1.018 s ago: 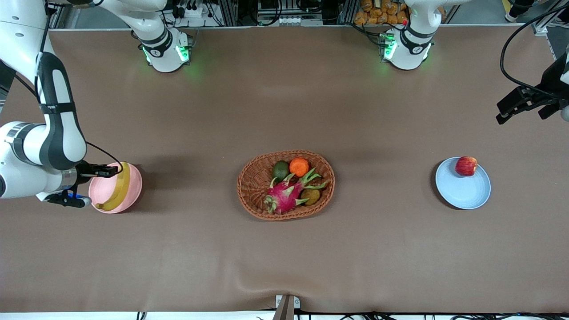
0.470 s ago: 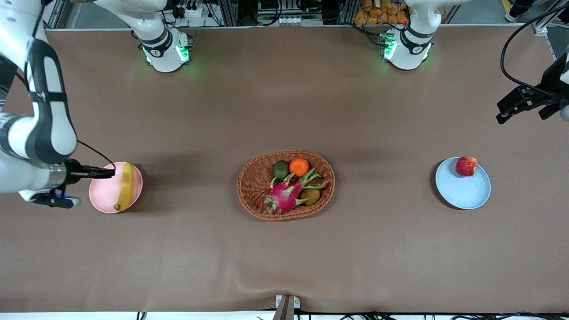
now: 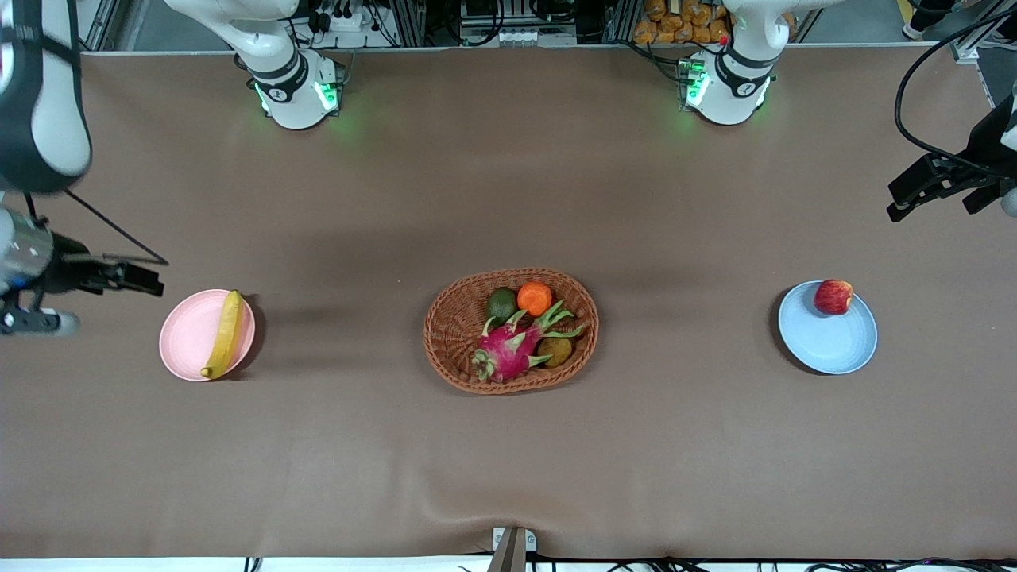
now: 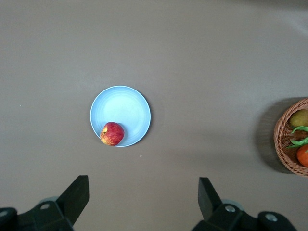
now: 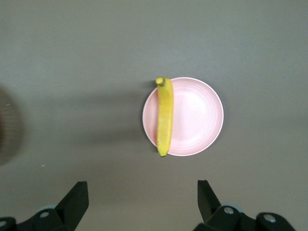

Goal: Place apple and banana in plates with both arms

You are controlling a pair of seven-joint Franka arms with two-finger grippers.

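The yellow banana [image 3: 225,334] lies on the pale pink plate [image 3: 187,338] toward the right arm's end of the table; both show in the right wrist view, banana [image 5: 164,117] on plate [image 5: 199,115]. The red apple [image 3: 833,296] sits on the rim side of the light blue plate [image 3: 828,338]; the left wrist view shows the apple [image 4: 112,134] on that plate [image 4: 122,108]. My right gripper [image 3: 135,278] is open and empty, raised beside the pink plate; it also shows in its wrist view [image 5: 143,202]. My left gripper [image 3: 929,187] is open and empty, high at the table's end; it also shows in its wrist view [image 4: 143,202].
An oval wicker basket [image 3: 453,334] stands mid-table with an orange [image 3: 535,298], a pink dragon fruit [image 3: 508,349] and dark green fruits in it. The basket's edge shows in the left wrist view [image 4: 281,144]. A brown cloth covers the table.
My right gripper has let the banana go, and it has lifted up and away from the pink plate toward the table's end. The banana settled flat on the plate. The left arm has not moved.
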